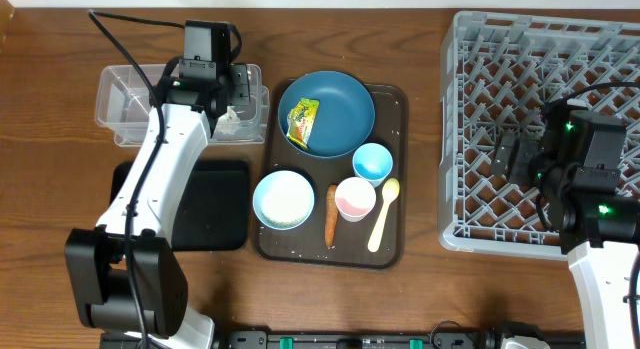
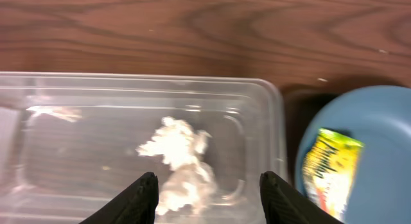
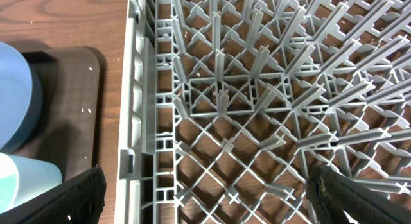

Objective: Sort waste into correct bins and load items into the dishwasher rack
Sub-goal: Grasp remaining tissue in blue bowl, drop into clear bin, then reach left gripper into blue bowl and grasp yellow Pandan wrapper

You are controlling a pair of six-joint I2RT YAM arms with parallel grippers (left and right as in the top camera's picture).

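Crumpled white tissue [image 2: 180, 161] lying in the clear tub [image 2: 128, 89], with the left tool [image 2: 209, 189] above it.

The tissue is an irregular lump at the tub's right end, slightly longer across the tub's short side. The tub's long axis runs left-right on the tabletop. The left arm reaches from the near-left base across the black tray [image 1: 215, 204], wrist pointing down. Its 2 fingers stand moderately apart, high above the tissue. The yellow-green wrapper [image 1: 303, 122] lies in the dark blue bowl [image 1: 340, 99]. The carrot-like stick [image 1: 331, 214] lies with its long axis near-to-far. The pale yellow spoon [image 1: 384, 214] has its bowl end pointing away. The right tool [image 3: 209, 195] hangs spread wide and empty over the dishwasher rack [image 1: 540, 49].
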